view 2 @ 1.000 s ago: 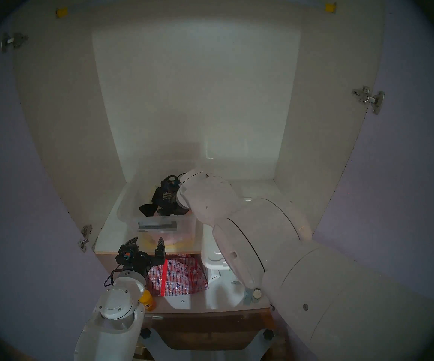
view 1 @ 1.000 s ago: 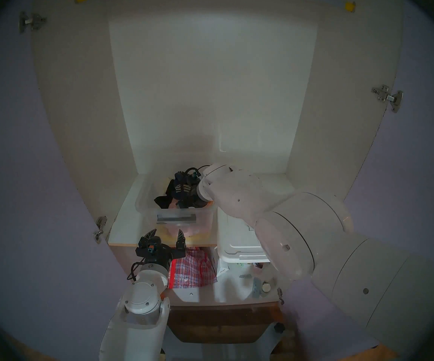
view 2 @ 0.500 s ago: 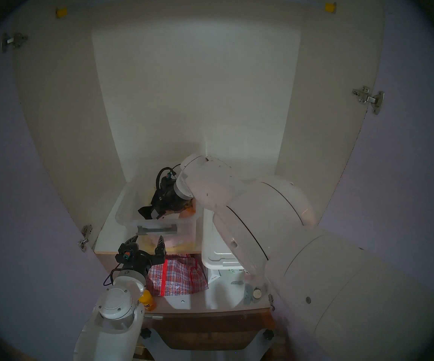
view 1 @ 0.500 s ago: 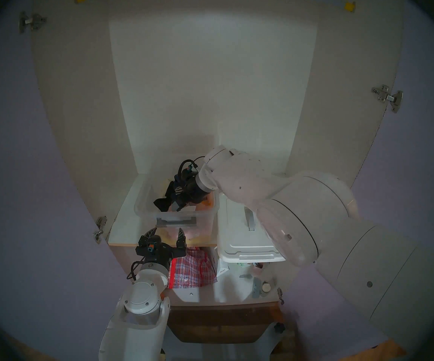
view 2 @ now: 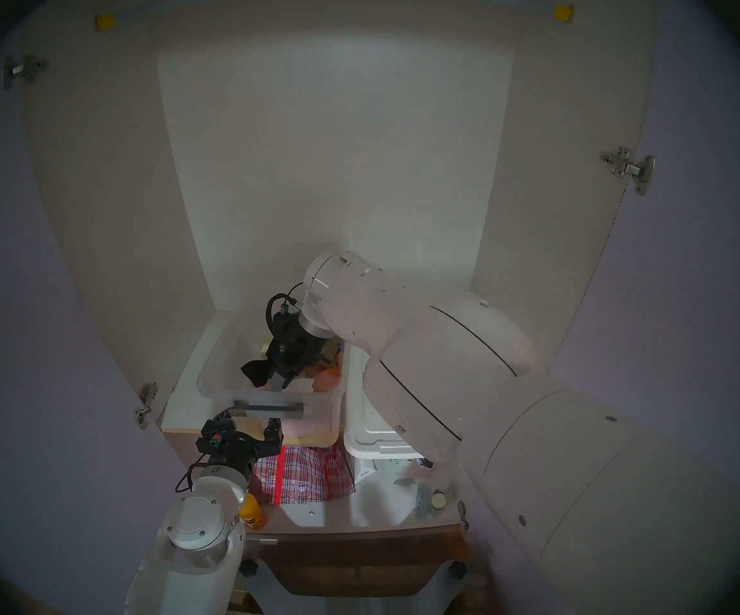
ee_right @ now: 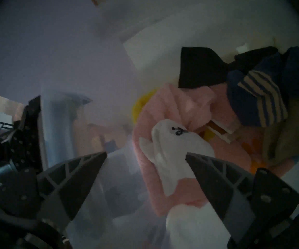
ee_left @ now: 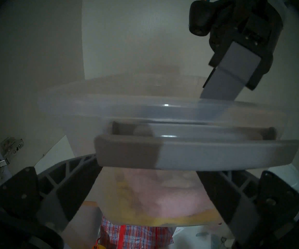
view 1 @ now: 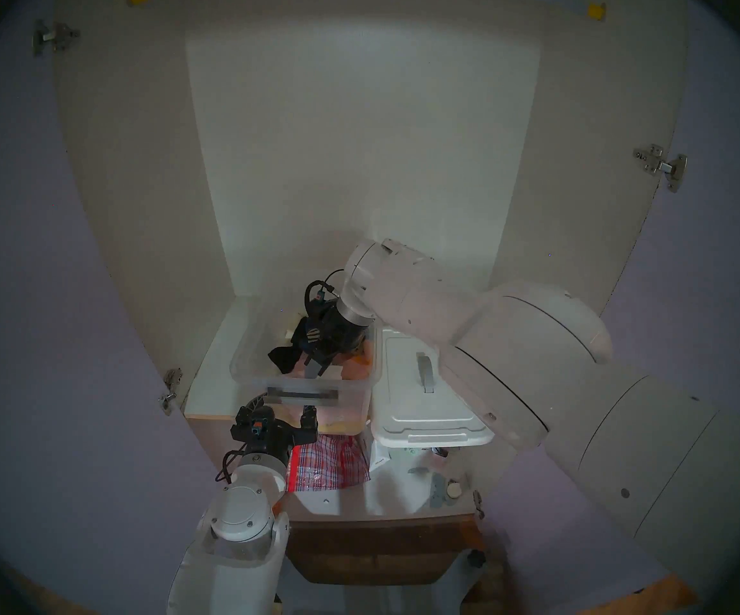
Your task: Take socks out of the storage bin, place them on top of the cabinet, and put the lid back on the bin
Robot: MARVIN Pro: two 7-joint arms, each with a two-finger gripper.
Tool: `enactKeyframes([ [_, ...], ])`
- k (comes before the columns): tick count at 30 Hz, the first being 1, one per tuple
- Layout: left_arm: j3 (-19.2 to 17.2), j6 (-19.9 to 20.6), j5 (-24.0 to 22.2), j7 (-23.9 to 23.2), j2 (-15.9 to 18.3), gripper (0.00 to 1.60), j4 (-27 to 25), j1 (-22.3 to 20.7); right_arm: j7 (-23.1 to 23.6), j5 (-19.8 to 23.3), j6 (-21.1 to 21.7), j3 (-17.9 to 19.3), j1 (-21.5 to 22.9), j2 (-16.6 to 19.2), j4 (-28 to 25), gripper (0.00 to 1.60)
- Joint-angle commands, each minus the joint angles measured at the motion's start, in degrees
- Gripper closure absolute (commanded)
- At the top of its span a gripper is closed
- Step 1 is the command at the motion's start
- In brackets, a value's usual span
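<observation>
The clear storage bin [view 1: 243, 361] stands open on the cabinet's [view 1: 359, 157] white shelf board, and its grey bar handle [view 1: 303, 394] [ee_left: 195, 153] faces me. My right gripper [view 1: 315, 366] [ee_right: 146, 153] is open and reaches down inside the bin. The white socks [ee_right: 172, 149] with a black mark lie on pink cloth just past and between its fingertips. A navy striped sock [ee_right: 260, 99] and a black sock [ee_right: 199, 69] lie beyond. My left gripper [view 1: 283, 407] is open, its fingertips under the bin's handle. The milky-white lid [view 1: 426, 405] lies to the right of the bin.
The lid overhangs the shelf's tan front edge [view 1: 208, 416]. A red plaid bag [view 1: 328, 463] and small items sit on the lower shelf. An orange bottle [view 2: 252, 514] stands by my left wrist. Lilac doors stand open on both sides, with hinges [view 1: 170, 388] near the shelf.
My right gripper has turned and come forward and up a little inside the bin. The bin has slid toward the shelf's front, so its handle now covers my left fingertips. More of the lid shows.
</observation>
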Motion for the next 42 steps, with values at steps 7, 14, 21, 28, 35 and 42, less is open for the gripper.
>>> enactKeyframes([
  [7,0.0,-0.5,-0.1,-0.1,0.0,0.00,-1.5,-1.2,-13.9,1.5,-2.3,3.2,-1.1,-0.1,-1.4,0.00],
  [14,0.0,-0.5,0.0,0.0,0.0,0.00,-1.3,-1.2,-19.7,3.8,-2.5,7.5,-2.1,-1.6,-1.7,0.00],
  [21,0.1,-0.5,0.0,0.1,0.0,0.00,-1.3,-1.2,-20.6,3.0,-2.6,9.8,-3.7,-3.7,-1.3,0.00],
  [28,0.1,-0.4,0.0,0.2,0.0,0.00,-1.1,-1.2,-21.8,2.3,-3.3,9.1,-5.6,-3.7,-1.0,0.00],
  [35,0.1,-0.4,0.0,0.3,0.0,0.00,-1.0,-1.2,-23.6,1.0,-4.0,7.8,-6.6,-4.1,-1.1,0.00],
  [42,0.2,-0.4,0.0,0.4,0.0,0.00,-0.8,-1.2,-25.1,0.2,-4.5,7.0,-8.3,-4.2,-1.0,0.00],
])
